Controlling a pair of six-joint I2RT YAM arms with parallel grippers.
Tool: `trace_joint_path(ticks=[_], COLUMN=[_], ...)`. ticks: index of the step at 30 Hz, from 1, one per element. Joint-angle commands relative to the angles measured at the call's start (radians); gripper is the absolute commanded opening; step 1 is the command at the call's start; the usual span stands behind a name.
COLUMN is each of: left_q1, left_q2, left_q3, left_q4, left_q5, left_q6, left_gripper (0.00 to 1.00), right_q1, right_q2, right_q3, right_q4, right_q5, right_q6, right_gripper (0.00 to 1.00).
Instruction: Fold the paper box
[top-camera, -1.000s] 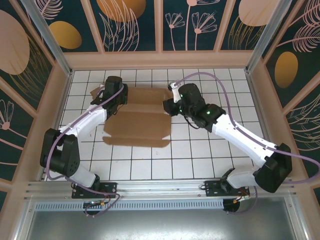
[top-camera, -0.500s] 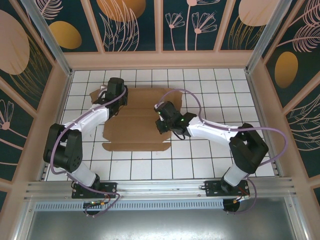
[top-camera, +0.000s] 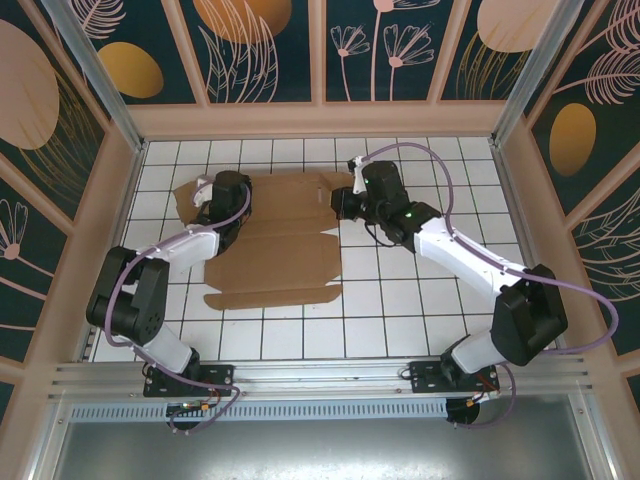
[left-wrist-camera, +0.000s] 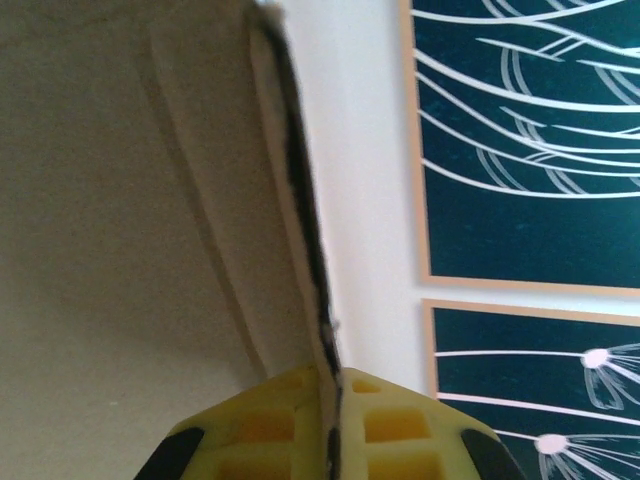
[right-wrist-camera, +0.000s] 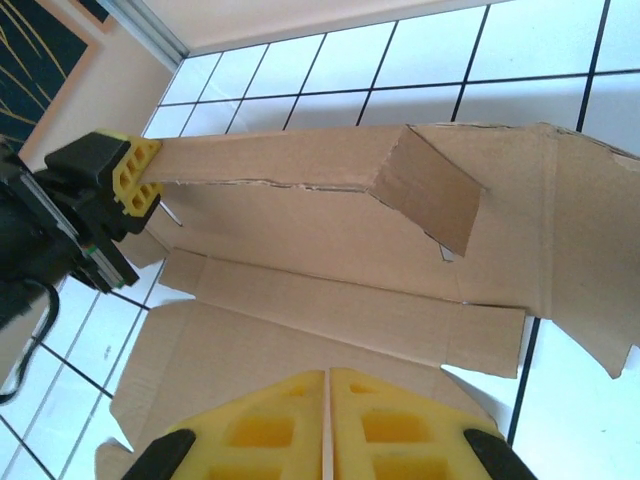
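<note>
The paper box (top-camera: 272, 245) is a brown cardboard sheet lying mostly flat on the white tiled table. My left gripper (top-camera: 222, 200) is at its rear left and is shut on a flap edge. In the left wrist view the yellow fingers (left-wrist-camera: 400, 425) pinch the thin cardboard edge (left-wrist-camera: 300, 230). The right wrist view shows the left gripper (right-wrist-camera: 128, 180) holding a long flap (right-wrist-camera: 280, 165) raised, with a short tab (right-wrist-camera: 430, 200) bent at its far end. My right gripper (top-camera: 338, 206) hovers at the sheet's rear right edge. Its fingers (right-wrist-camera: 270, 430) are shut with nothing between them, above the cardboard (right-wrist-camera: 330, 320).
The tiled table (top-camera: 420, 300) is ringed by a low tan wall (top-camera: 320, 122) and patterned dark panels. Bare tiles lie in front of and to the right of the sheet. Both arm bases sit on the near rail (top-camera: 320, 378).
The right gripper pulled back from the sheet's middle to its rear right edge and closed. The sheet lies in about the same place. The left gripper kept its hold, moving slightly.
</note>
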Motion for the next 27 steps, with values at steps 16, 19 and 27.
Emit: trace_joint_path(ticks=[16, 19, 27], left_q1=[0.005, 0.005, 0.005], left_q2=[0.029, 0.029, 0.027], left_q3=[-0.125, -0.122, -0.126], left_q4=[0.245, 0.243, 0.242], left_q5=[0.018, 0.028, 0.041], left_q6=[-0.012, -0.022, -0.022], left_gripper=[0.00, 0.00, 0.00], right_q1=[-0.066, -0.066, -0.066], right_q2=[0.317, 0.369, 0.440], right_q3=[0.260, 0.310, 0.341], right_q4=[0.089, 0.085, 0.109], right_q5=[-0.176, -0.204, -0.231], right_q6=[0.308, 0.332, 0.387], right_gripper=[0.44, 0.44, 0.44])
